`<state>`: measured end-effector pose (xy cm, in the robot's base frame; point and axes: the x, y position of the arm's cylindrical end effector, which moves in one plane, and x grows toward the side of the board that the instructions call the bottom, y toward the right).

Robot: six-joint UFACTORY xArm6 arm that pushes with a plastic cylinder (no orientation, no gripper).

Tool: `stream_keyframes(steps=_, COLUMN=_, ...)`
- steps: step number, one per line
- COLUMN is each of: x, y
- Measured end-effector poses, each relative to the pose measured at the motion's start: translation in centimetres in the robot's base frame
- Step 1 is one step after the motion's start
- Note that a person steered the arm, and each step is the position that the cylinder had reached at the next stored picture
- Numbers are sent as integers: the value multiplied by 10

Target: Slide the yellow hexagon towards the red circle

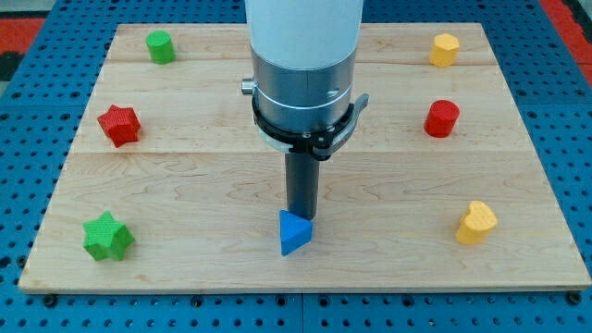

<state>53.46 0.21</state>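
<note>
My tip (301, 215) touches the blue triangle (295, 232), which blocks it toward the view's bottom. Between the yellow hexagon (445, 49) and the red circle (442, 118) lies bare board (388, 166).

Lab: blue pegboard (28, 120) under board (203, 185)

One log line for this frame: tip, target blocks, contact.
tip: centre, at blue triangle | yellow hexagon: top right, untouched | red circle: below it, apart

Yellow hexagon (445, 49) above red circle (442, 118)
</note>
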Motion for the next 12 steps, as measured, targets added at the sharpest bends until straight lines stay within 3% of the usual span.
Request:
stream_keyframes(steps=2, x=-18, y=3)
stream_keyframes(steps=4, x=-143, y=73)
stream_keyframes(steps=5, x=-189, y=120)
stream_keyframes(steps=7, x=-194, y=260)
stream_keyframes(steps=8, x=-231, y=315)
stream_keyframes(steps=9, x=-282, y=312)
stream_keyframes(steps=10, x=-299, y=260)
stream_keyframes(steps=12, x=-275, y=111)
